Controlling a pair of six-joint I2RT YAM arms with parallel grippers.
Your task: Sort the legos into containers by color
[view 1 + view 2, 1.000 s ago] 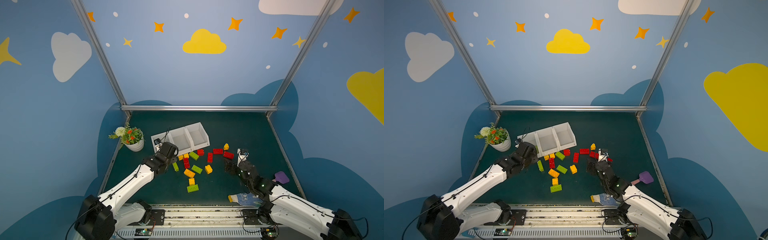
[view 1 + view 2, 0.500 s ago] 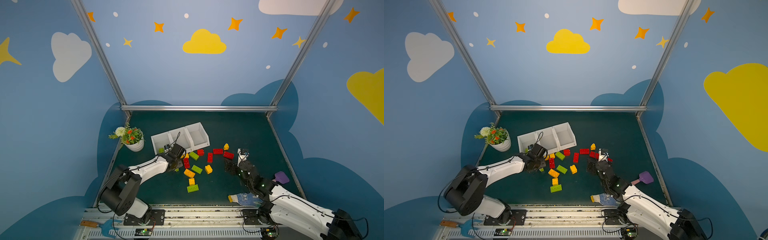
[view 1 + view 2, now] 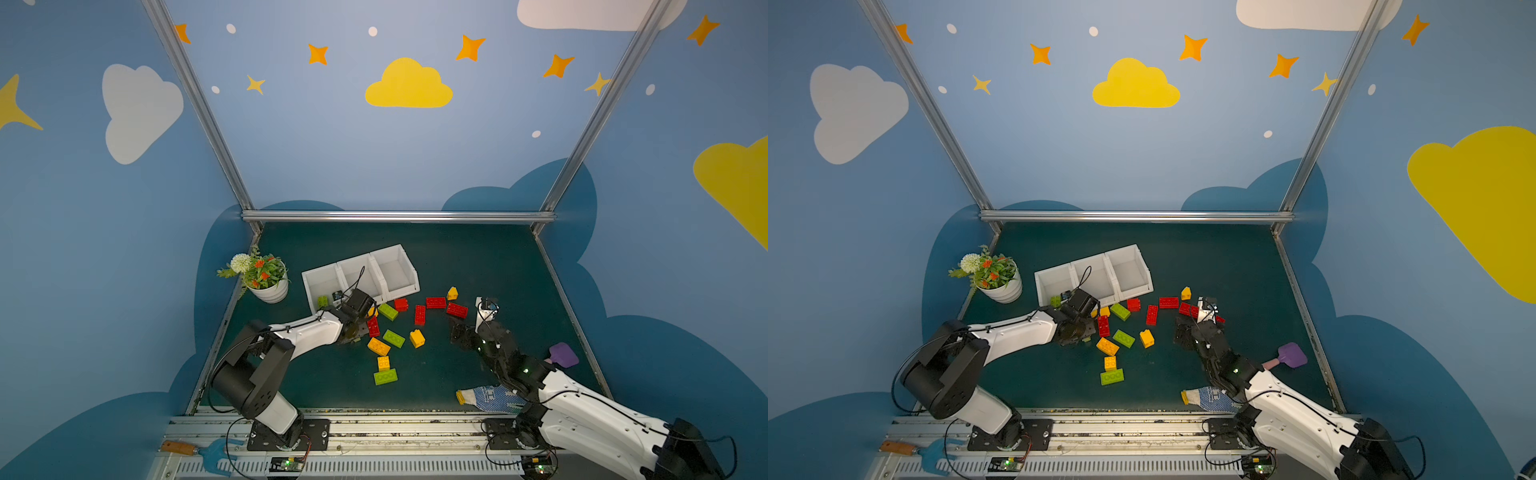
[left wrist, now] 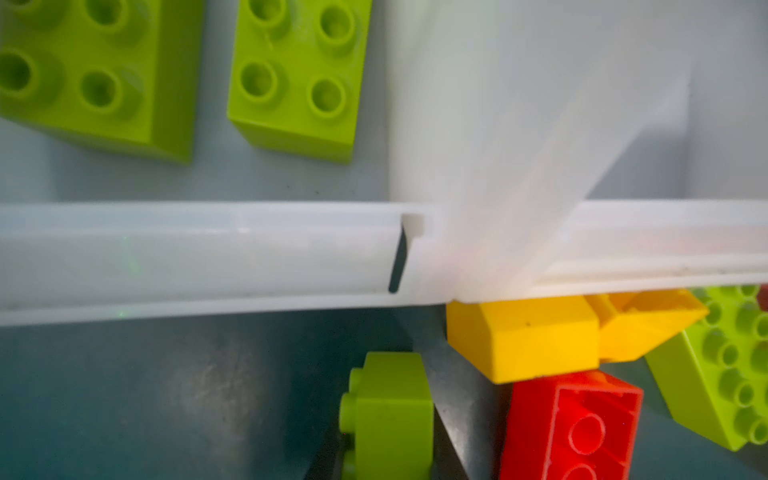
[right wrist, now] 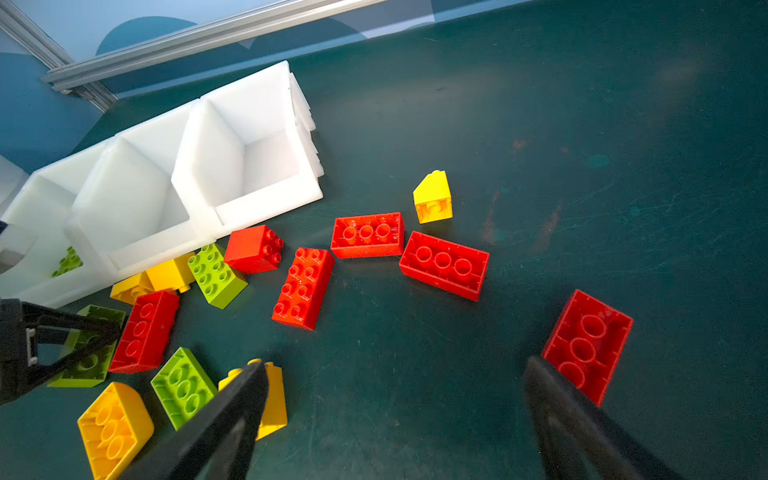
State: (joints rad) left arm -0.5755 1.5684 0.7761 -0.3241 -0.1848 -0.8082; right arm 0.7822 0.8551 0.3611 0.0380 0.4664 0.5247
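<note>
Showing the legos (image 5: 305,286) as glossy moulded plastic blocks in red, lime green and yellow-orange, each topped with round hollow studs; several lie inverted, exposing tube-ribbed undersides. Most are scattered near the centre of the scuffed dark teal mat (image 3: 457,257). The containers (image 5: 266,205), three joined open-top bins of matte, faintly translucent white plastic, sit at 11 o'clock in both top views. The bin at the row's 9 o'clock end holds two lime green bricks (image 4: 297,79). The left gripper (image 3: 1084,336), at 9 o'clock of the scatter, is clamped on a small lime green brick (image 4: 388,411) turned on its side just outside the bins' front lip. The right gripper (image 5: 395,370), at 3 o'clock, hovers with its black tapered fingers spread wide over bare mat; a red brick (image 5: 588,345) lies just beside one finger. A yellow sloped brick (image 5: 432,197) stands apart at 1 o'clock. A white ribbed pot (image 3: 270,293) stands at 9 o'clock.
</note>
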